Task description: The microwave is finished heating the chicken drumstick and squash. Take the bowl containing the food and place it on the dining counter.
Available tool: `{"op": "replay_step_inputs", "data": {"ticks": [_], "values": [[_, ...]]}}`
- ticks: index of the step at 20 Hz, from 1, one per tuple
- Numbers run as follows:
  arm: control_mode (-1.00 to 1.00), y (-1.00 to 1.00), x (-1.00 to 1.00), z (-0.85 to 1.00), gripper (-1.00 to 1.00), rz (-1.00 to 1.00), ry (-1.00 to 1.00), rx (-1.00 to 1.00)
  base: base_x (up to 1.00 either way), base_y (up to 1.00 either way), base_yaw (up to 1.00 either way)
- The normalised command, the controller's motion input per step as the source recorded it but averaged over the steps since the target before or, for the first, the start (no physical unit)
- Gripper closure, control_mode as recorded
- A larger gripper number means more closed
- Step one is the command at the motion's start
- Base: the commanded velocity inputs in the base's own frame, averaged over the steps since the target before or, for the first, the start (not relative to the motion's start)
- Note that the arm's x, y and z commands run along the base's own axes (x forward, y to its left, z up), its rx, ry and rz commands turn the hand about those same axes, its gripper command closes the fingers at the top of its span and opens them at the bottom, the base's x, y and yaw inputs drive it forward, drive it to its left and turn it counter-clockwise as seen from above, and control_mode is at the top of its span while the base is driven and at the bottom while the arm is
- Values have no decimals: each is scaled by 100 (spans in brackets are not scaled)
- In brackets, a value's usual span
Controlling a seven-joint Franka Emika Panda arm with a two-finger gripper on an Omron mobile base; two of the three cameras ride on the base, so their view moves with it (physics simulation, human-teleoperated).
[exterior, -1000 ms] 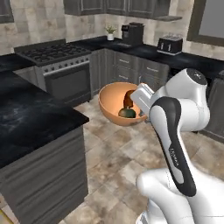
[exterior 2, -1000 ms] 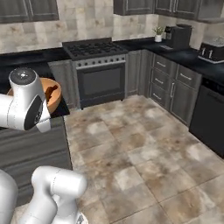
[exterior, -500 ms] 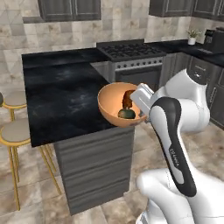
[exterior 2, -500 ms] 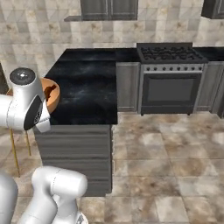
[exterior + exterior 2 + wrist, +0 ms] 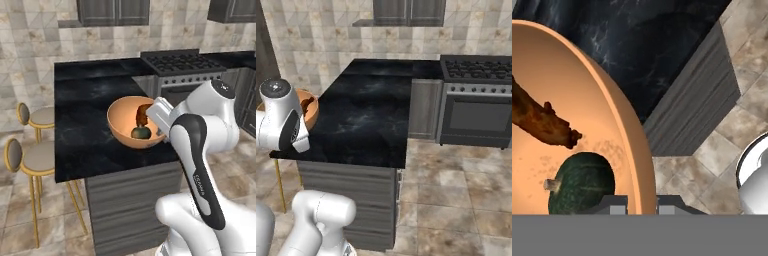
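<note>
My gripper point(image 5: 161, 133) is shut on the right rim of the orange-tan bowl point(image 5: 131, 125) and holds it over the near part of the black dining counter point(image 5: 90, 100). The reddish-brown chicken drumstick point(image 5: 142, 114) and the dark green squash point(image 5: 141, 132) lie inside. In the hand view the bowl's rim point(image 5: 628, 135) runs up between my fingertips point(image 5: 612, 204), with the gripper point(image 5: 638, 203) clamped on it. There the squash point(image 5: 582, 182) and the drumstick point(image 5: 542, 120) sit to the left and the counter point(image 5: 652, 45) beyond. In the right base view the bowl point(image 5: 309, 107) peeks out behind my arm.
Two round stools point(image 5: 39, 158) with gold legs stand at the counter's left side. A stove with an oven point(image 5: 476, 100) adjoins the counter's far right end. The counter's front edge and grey base point(image 5: 692, 100) drop to a tiled floor point(image 5: 456, 200).
The whole scene has shifted as the base turned from the stove toward the dining counter. The bowl stays in my gripper, in the same place relative to the arm.
</note>
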Motion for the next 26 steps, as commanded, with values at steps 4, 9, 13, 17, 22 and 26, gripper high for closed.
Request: {"op": "replay_step_inputs", "data": {"ticks": [4, 9, 13, 17, 22, 26], "values": [[100, 0, 0, 0, 100, 0, 0, 0, 88, 0, -3], [-100, 0, 56, -2, 100, -7, 3, 0, 32, 0, -2], [-100, 0, 100, -27, 100, -16, 14, 0, 0, 0, 0], [-100, 0, 100, -46, 100, -14, 17, 0, 0, 0, 0], [-100, 0, 100, -74, 100, -8, 17, 0, 0, 0, 0], [-100, 0, 100, -67, 100, -3, 2, -1, 0, 0, 0]]}}
